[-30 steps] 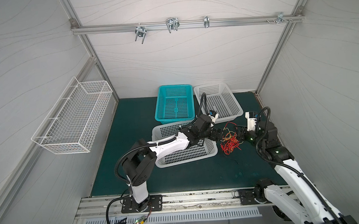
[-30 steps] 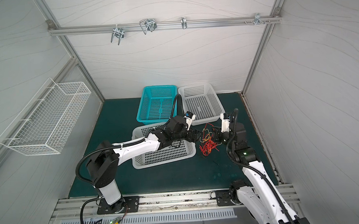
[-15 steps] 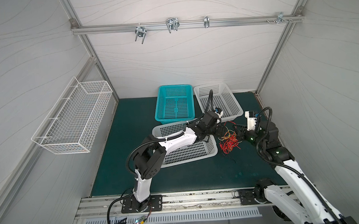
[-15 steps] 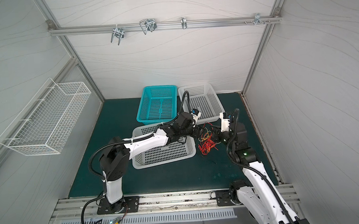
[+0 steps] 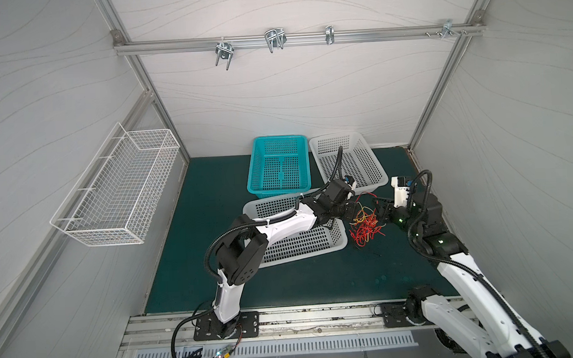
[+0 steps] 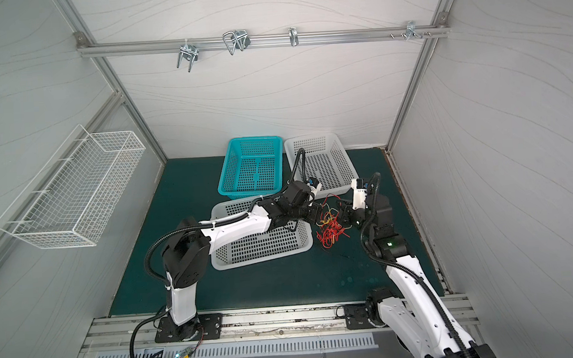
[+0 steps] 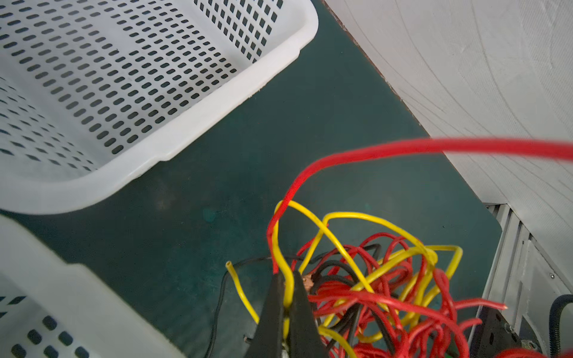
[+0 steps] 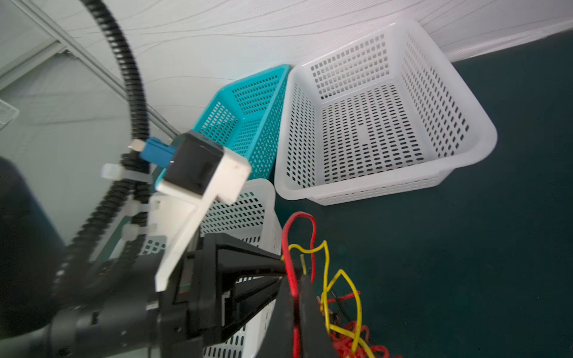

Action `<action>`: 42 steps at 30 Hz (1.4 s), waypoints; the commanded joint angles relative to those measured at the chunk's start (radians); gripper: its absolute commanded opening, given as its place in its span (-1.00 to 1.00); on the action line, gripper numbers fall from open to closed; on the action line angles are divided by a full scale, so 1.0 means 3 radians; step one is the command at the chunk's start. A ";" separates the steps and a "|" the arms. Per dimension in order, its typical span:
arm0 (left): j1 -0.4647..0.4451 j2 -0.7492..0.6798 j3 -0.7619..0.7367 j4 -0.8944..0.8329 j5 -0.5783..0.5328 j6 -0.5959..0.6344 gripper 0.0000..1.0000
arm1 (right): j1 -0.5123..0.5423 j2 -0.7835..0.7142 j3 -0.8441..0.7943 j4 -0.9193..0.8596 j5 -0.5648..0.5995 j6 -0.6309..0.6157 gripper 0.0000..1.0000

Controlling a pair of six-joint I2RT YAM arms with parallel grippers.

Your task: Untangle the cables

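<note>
Cables (image 5: 365, 224) form one knotted red, yellow and black bunch on the table (image 5: 283, 281), at three o'clock from the nearest white basket (image 5: 309, 256). Left gripper (image 7: 288, 279), at the bunch's nine o'clock edge, is clamped on a yellow cable (image 7: 288, 289). Right gripper (image 8: 297, 285), at three o'clock, is clamped on a red cable (image 8: 284, 245). Judgement: separation barely begun, none freed.
</note>
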 commanded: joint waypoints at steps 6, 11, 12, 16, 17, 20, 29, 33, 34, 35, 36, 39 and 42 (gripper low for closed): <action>-0.0033 -0.0226 0.0090 0.0013 0.0010 0.0128 -1.00 | 0.0013 0.0382 -0.0016 -0.0139 0.0608 0.0213 -1.00; -0.0033 -0.0402 -0.0017 0.0107 -0.0002 0.0128 -1.00 | -0.0054 0.0614 -0.0018 -0.0205 0.0771 0.0281 -1.00; -0.0033 -0.0428 -0.0030 0.0115 -0.0005 0.0132 -1.00 | -0.0073 0.0639 -0.0024 -0.0212 0.0799 0.0291 -1.00; -0.0033 -0.0541 -0.0075 0.0148 -0.0024 0.0148 -1.00 | -0.0228 0.0739 -0.0057 -0.0244 0.0802 0.0356 -1.00; -0.0033 -0.0571 -0.0093 0.0163 -0.0028 0.0156 -1.00 | -0.0289 0.0752 -0.0070 -0.0248 0.0776 0.0377 -1.00; -0.0033 -0.0638 -0.0124 0.0187 -0.0080 0.0189 -1.00 | -0.0425 0.0771 -0.0114 -0.0248 0.0692 0.0404 -1.00; -0.0033 -0.0777 -0.0226 0.0151 -0.0373 0.0304 -1.00 | -0.0660 0.0720 -0.0155 -0.0331 0.0716 0.0369 -1.00; -0.0033 -0.0819 -0.0262 0.0091 -0.0626 0.0375 -1.00 | -0.0750 0.0714 -0.0127 -0.0454 0.0841 0.0330 -1.00; -0.0033 -0.0821 -0.0262 0.0054 -0.0713 0.0400 -1.00 | -0.0769 0.0706 -0.0120 -0.0476 0.0852 0.0315 -1.00; -0.0033 -0.0816 -0.0257 0.0023 -0.0779 0.0417 -1.00 | -0.0776 0.0698 -0.0116 -0.0488 0.0862 0.0308 -1.00; -0.0033 -0.0810 -0.0253 -0.0007 -0.0838 0.0436 -1.00 | -0.0780 0.0696 -0.0116 -0.0499 0.0870 0.0306 -1.00; -0.0033 -0.0751 -0.0212 -0.0079 -0.0868 0.0454 -1.00 | -0.0778 0.0687 -0.0123 -0.0411 0.0583 0.0208 -1.00; -0.0033 -0.0653 -0.0161 -0.0092 -0.0783 0.0408 -1.00 | -0.0766 0.0668 -0.0129 -0.0266 0.0161 0.0152 -0.96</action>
